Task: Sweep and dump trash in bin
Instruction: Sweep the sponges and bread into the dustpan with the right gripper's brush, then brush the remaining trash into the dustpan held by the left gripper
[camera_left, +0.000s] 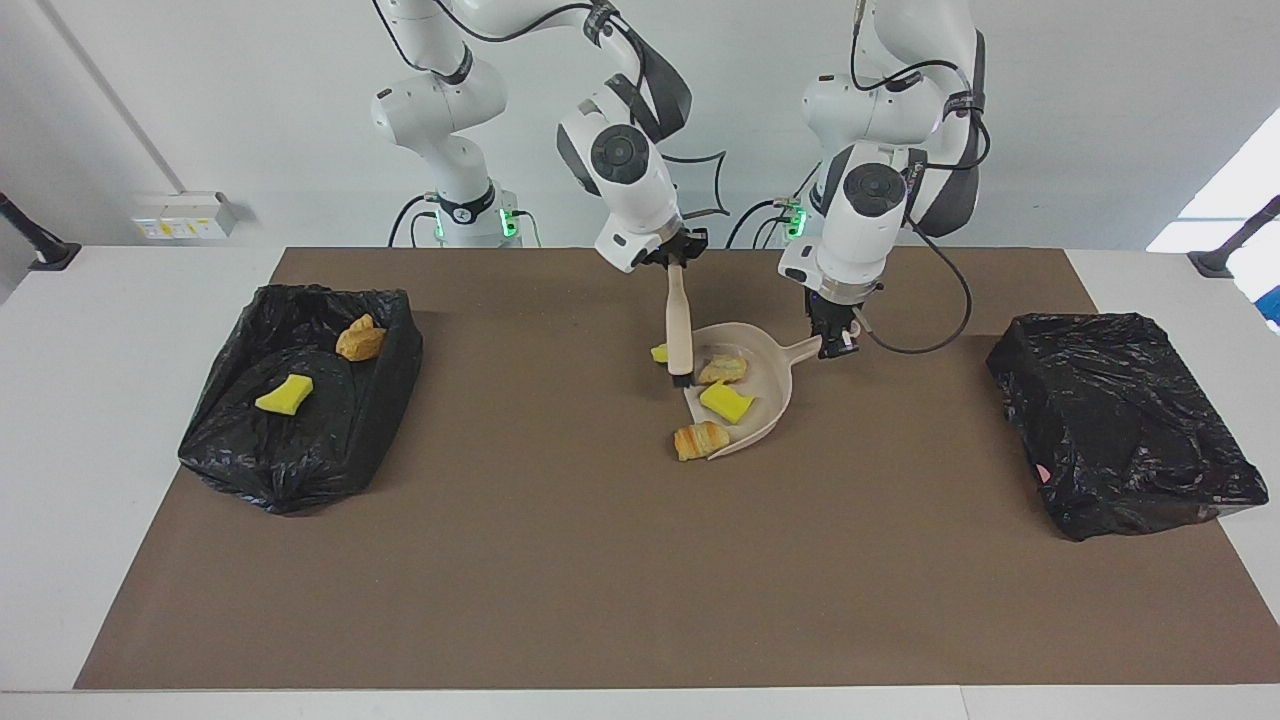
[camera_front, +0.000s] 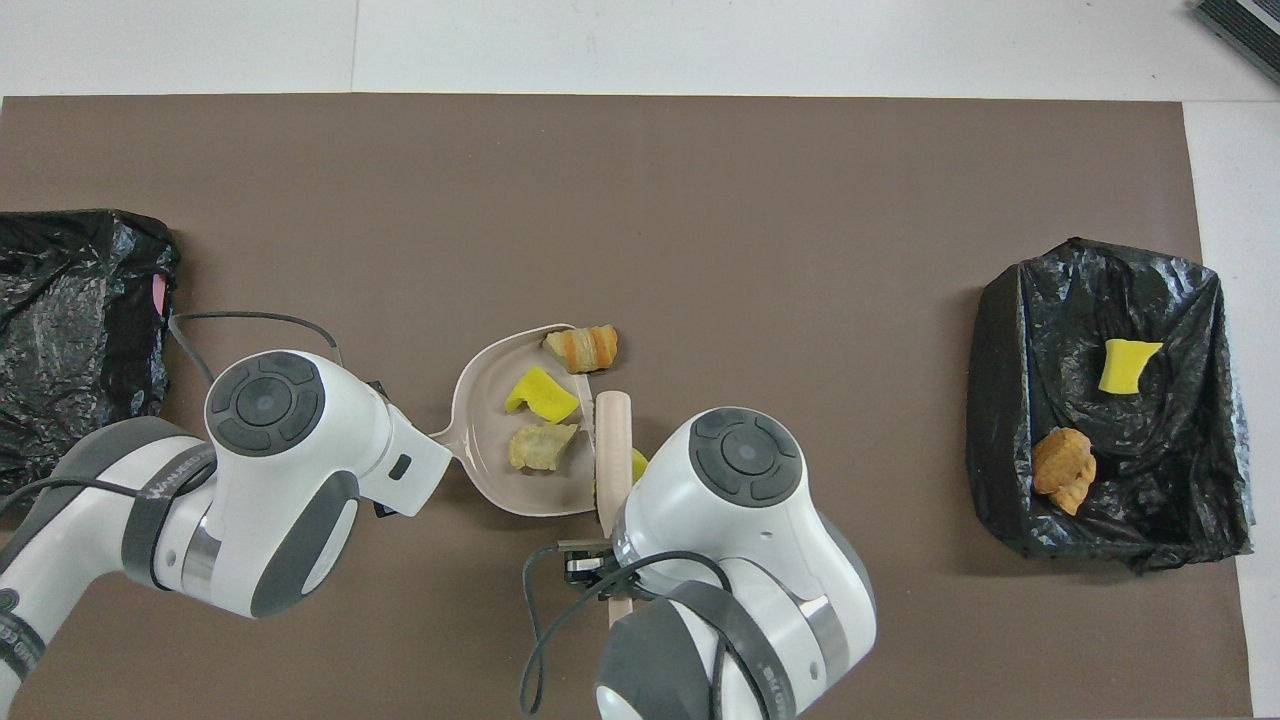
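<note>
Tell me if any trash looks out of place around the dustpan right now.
Two pieces missed the dustpan. A croissant-like lump sits at the pan's lip, mostly on the mat, and a yellow chunk lies outside beside the brush that the right gripper holds. The left gripper holds the pan's handle.

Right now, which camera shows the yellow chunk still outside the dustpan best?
The facing view: the yellow chunk lies partly hidden behind the brush, outside the dustpan. Overhead, the right arm covers it but for a sliver.
</note>
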